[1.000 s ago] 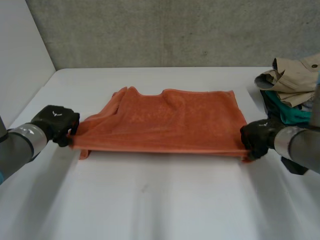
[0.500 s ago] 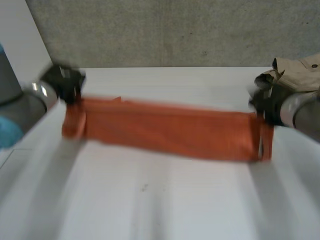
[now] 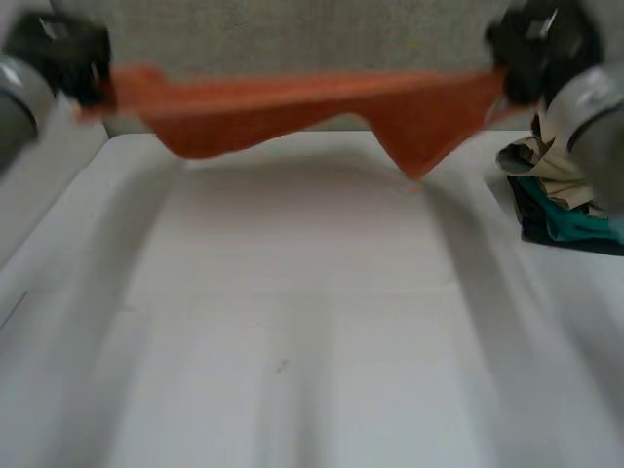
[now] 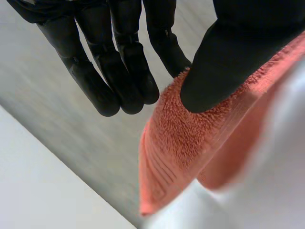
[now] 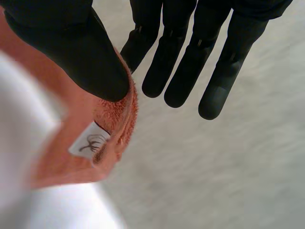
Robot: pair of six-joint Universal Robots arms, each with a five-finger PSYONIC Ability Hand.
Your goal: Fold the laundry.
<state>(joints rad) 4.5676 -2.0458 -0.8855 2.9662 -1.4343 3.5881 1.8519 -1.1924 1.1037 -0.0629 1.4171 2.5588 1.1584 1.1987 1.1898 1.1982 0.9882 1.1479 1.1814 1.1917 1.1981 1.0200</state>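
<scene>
Orange towel [image 3: 292,102] hangs stretched above the white table [image 3: 292,322], left hand [image 3: 54,49] and right hand [image 3: 531,44] each pinching an end; grey wall [image 3: 292,34] behind the table.

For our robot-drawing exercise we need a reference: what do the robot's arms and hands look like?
The left hand and right hand are matt black, with long rounded fingers and a broad thumb. Each ends a smooth grey cylindrical arm.

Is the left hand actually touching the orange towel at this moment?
Touching. In the left wrist view the left hand pinches a corner of the towel, its thumb pressed down onto the cloth against a finger.
</scene>
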